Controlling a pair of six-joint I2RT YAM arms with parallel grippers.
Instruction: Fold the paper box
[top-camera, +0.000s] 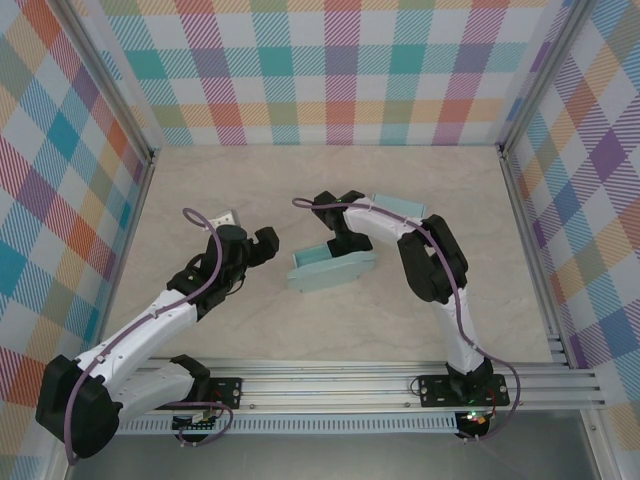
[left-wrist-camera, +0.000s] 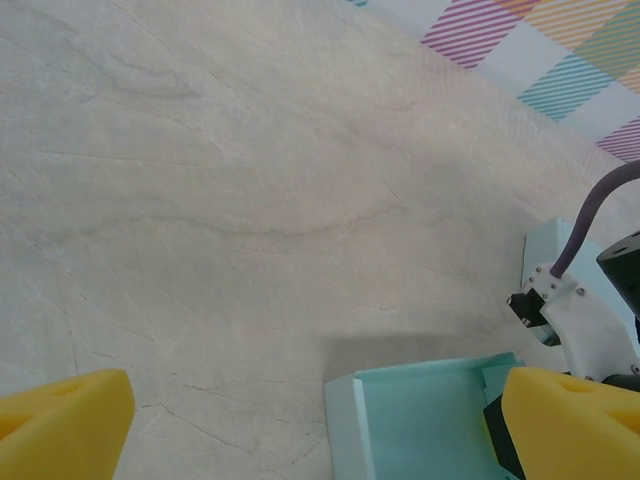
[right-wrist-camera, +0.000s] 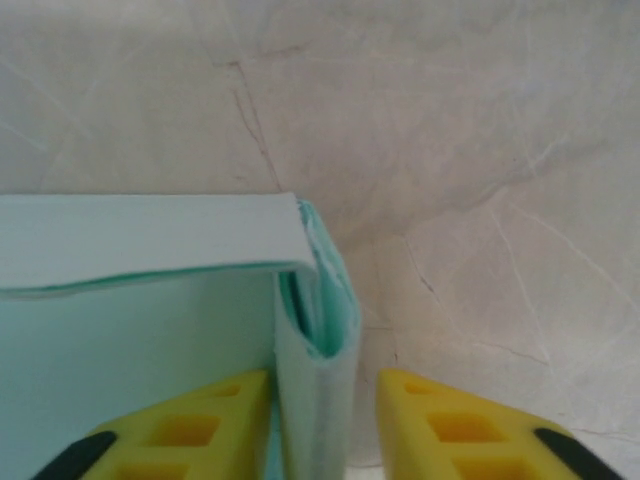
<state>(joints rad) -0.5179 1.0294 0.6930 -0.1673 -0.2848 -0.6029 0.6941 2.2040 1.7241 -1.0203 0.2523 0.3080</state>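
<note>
Right wrist view has the right gripper (right-wrist-camera: 325, 425) with its yellow pads (right-wrist-camera: 455, 420) a little apart, straddling one end wall (right-wrist-camera: 318, 345) of the paper box (right-wrist-camera: 130, 330). The left pad lies against that wall and the right pad stands just off it, so nothing is clamped. The wall is doubled over with its flap turned inside, and from above the box reads as an open tray with its sides up. I judge the folding mostly done, with perhaps flaps left to seat. The left gripper (top-camera: 252, 246) gapes wide and empty just beside the box's other end. A second teal piece (top-camera: 400, 207) lies on the table (top-camera: 250, 180) beyond the right arm.
</note>
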